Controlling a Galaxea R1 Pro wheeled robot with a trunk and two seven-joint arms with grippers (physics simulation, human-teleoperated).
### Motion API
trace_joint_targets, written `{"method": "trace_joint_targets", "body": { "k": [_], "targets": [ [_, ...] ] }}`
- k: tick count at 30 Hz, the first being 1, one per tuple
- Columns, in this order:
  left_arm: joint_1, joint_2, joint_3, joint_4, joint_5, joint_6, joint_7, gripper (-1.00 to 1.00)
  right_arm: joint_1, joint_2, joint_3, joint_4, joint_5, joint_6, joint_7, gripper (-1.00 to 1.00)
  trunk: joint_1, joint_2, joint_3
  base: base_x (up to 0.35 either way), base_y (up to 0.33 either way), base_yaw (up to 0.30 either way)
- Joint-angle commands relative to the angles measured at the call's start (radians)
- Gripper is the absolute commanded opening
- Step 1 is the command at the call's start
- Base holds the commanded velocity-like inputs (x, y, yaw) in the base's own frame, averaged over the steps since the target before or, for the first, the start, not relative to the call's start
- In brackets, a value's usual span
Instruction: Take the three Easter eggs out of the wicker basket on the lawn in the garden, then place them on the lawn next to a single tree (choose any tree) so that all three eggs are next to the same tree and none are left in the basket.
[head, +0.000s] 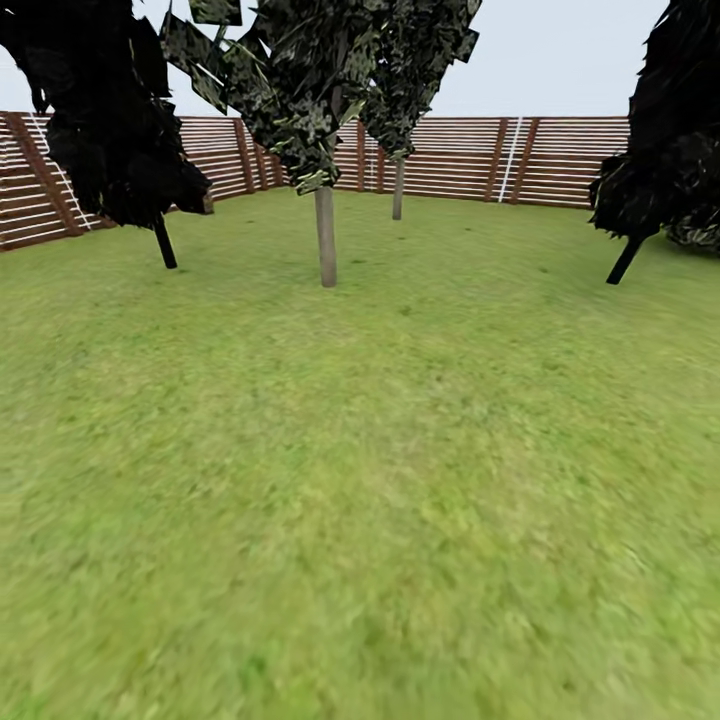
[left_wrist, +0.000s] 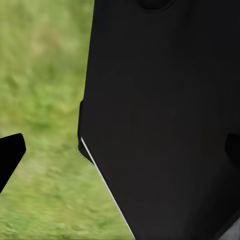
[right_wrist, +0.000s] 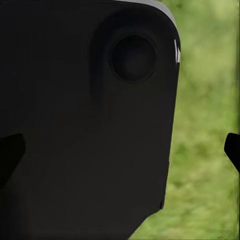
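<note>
The lawn (head: 360, 480) spreads wide and flat ahead of me in the head view. A tree (head: 325, 235) with a slim grey-beige trunk and dark jagged leaves stands ahead, a little left of centre. A second such tree (head: 398, 190) stands farther back by the fence. The Easter eggs and the wicker basket are out of view. My left gripper (left_wrist: 121, 152) is open, its black fingertips (left_wrist: 10, 155) wide apart, with a black robot panel and grass behind. My right gripper (right_wrist: 121, 152) is open too, fingertips (right_wrist: 232, 150) spread and nothing between them.
A brown slatted fence (head: 560, 160) closes the garden at the back. A dark, thin-trunked leaning tree (head: 164, 243) stands at the left and another (head: 625, 260) at the right. Open grass lies between me and the trunks.
</note>
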Motion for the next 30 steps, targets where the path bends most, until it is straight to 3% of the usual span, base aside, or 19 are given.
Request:
{"method": "trace_joint_targets", "body": {
  "k": [1,6,13,23,30],
  "targets": [
    [0.000,-0.001,0.004,-0.002,0.001,-0.001,0.002,1.00,0.000,-0.001,0.001,0.001,0.000,-0.003,0.000,1.00,0.001,0.000,-0.001,0.344,0.000,0.273],
    [0.000,-0.001,0.004,0.000,0.000,-0.001,0.003,1.00,0.000,-0.002,0.001,0.002,0.000,-0.003,0.000,1.00,0.001,0.000,-0.004,0.344,0.000,0.247],
    [0.000,0.001,0.005,0.000,0.002,-0.001,0.001,1.00,0.000,-0.007,-0.002,0.003,-0.008,-0.003,0.000,1.00,0.001,0.000,-0.004,0.319,0.000,0.033],
    [0.000,0.000,0.002,0.000,-0.001,-0.001,0.000,1.00,0.000,-0.006,-0.002,0.004,-0.003,-0.002,0.000,1.00,0.001,0.000,-0.004,0.038,-0.001,0.001],
    [0.000,-0.001,0.001,0.000,-0.004,-0.001,0.001,1.00,0.000,-0.007,-0.002,0.004,-0.003,-0.002,0.000,1.00,0.001,0.000,-0.004,0.195,-0.192,0.000]
  ]
}}
